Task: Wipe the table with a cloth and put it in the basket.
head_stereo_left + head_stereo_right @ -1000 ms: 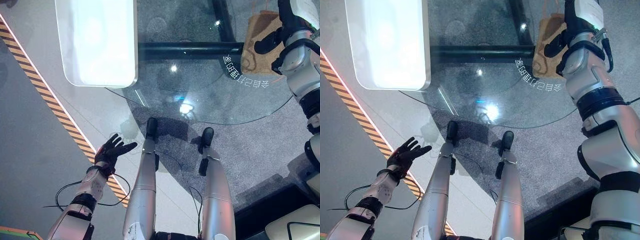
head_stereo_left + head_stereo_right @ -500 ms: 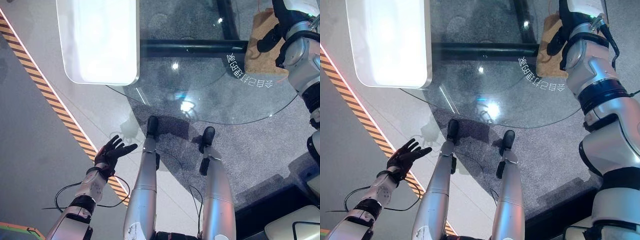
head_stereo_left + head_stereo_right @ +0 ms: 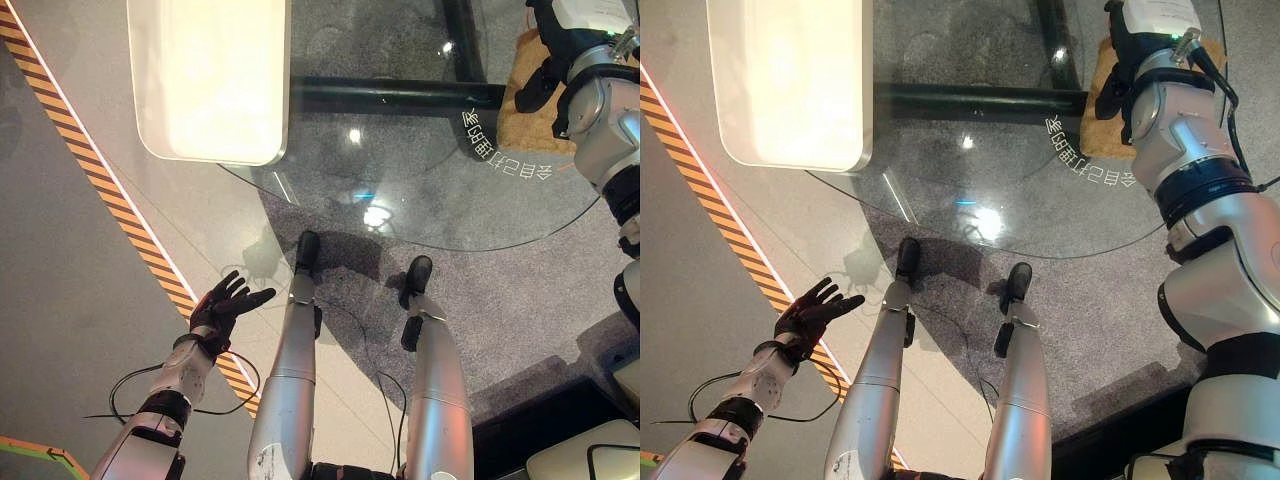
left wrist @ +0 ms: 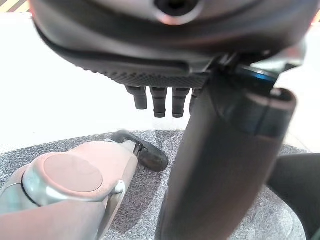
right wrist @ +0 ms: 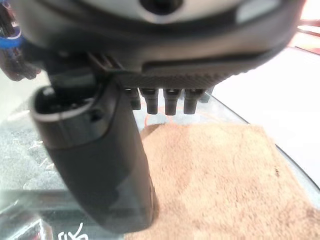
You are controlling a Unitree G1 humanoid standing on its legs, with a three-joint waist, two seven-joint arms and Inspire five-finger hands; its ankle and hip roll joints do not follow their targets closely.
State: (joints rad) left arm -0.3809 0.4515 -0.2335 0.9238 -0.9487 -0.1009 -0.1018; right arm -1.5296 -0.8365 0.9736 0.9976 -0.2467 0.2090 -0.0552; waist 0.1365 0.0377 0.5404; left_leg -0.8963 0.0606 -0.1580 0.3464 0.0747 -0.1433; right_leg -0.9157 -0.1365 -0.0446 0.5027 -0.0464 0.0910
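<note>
Right wrist view: my right hand (image 5: pixel 95 165) hovers with straight fingers above the tan cloth (image 5: pixel 220 185), which lies on the glass table (image 3: pixel 420 190) for wiping. My left hand (image 3: pixel 225 305), fingers spread, hangs idle.

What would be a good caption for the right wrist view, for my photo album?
The robot's right hand, fingers straight, poised above a tan cloth lying on a glass table.

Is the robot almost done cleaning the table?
Not yet. The tan cloth lies flat on the glass table, and the right hand is over it with fingers straight, so wiping is what's underway. The left hand hangs open off to the side. Putting the cloth in a basket comes later.
</note>
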